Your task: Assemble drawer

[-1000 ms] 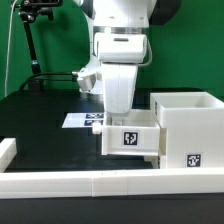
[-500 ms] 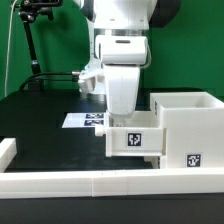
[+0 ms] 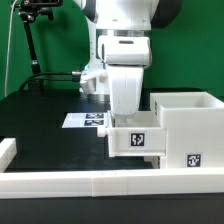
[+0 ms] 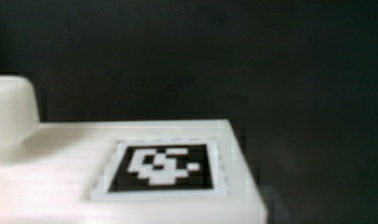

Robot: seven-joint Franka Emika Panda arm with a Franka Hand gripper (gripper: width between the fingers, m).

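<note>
The arm's white housing fills the upper middle of the exterior view and comes straight down onto a small white tray (image 3: pixel 137 140) that sits just right of centre. The tool (image 3: pixel 127 112) disappears behind the tray's top edge, with its fingers clamped on the part. The tray shows a black-and-white tag on its near face and sticks out of the left side of the open boxy casing (image 3: pixel 186 127), which stands at the right of the frame with its own tag low on its front. Only the casing rests on the black surface (image 3: pixel 45 125). Behind the tray, at mid-frame, the marker board (image 3: pixel 85 120) lies flat. A long low white wall (image 3: pixel 110 183) runs across the bottom of the frame. The wrist view is blurred: a white piece with a square tag (image 4: pixel 163 165) at the bottom, dark surface above it.
</note>
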